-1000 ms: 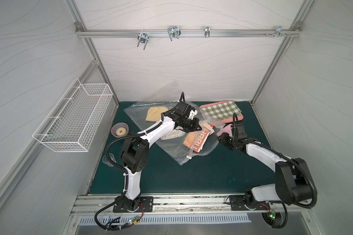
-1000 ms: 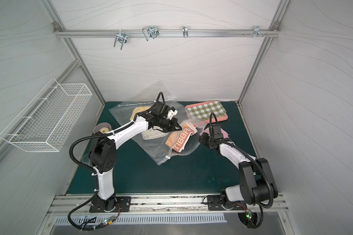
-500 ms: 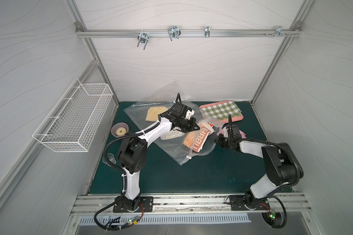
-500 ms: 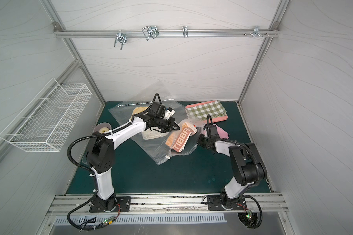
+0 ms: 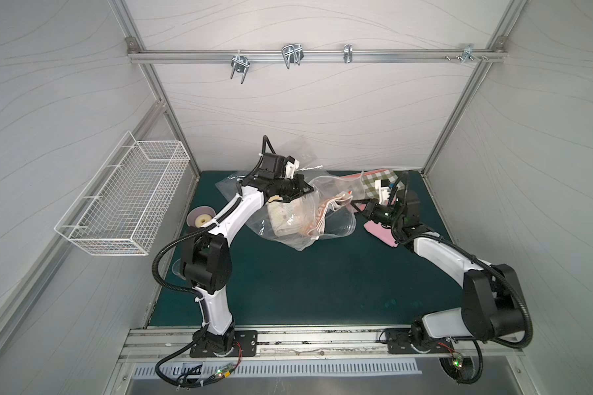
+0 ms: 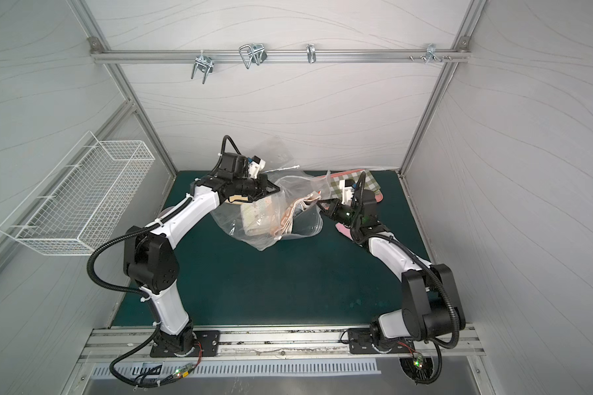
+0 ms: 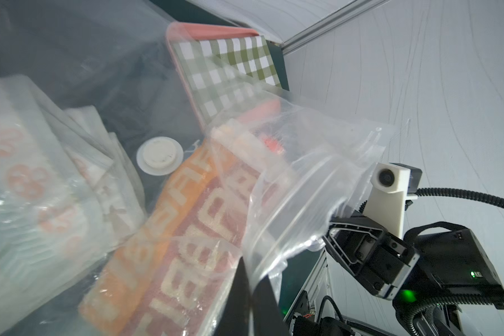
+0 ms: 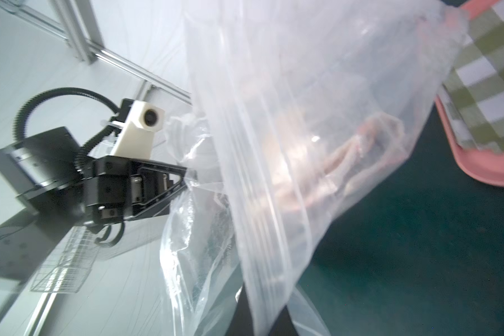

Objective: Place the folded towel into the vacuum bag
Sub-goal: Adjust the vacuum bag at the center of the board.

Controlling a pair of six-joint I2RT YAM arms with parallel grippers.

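The vacuum bag, folded towel inside, is pinched at its mouth by the left gripper and right gripper.

light: bright, even, soft shadows | top views: sharp | wrist views: blurred, glare on vacuum bag

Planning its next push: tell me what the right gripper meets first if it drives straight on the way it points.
The vacuum bag: the right gripper is shut on its edge. Behind that plastic likely comes the folded orange towel, though depth is unclear.
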